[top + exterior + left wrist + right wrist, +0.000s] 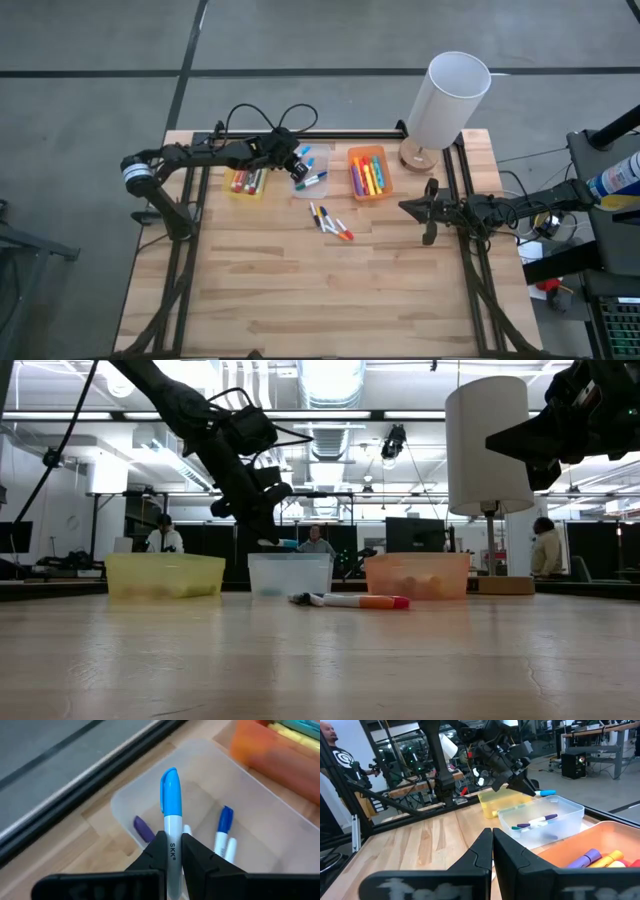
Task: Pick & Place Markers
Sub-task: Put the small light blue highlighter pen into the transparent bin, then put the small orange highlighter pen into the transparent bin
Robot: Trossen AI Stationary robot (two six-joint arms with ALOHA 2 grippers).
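Left claw: I see it clamped on a white marker with a light blue cap, held just above the clear plastic bin.
Clear bin: I count a few markers inside, one with a purple cap and one with a dark blue cap.
Yellow plastic bin: it sits beside the clear one and has red and orange markers in it.
Orange plastic bin: it is full of bright markers.
Loose markers: a few lie on the wooden table, near the bins.
Right claw: its fingers are pressed together with nothing between them, and it waits over the right side of the table.
White lamp: it stands at the back corner.
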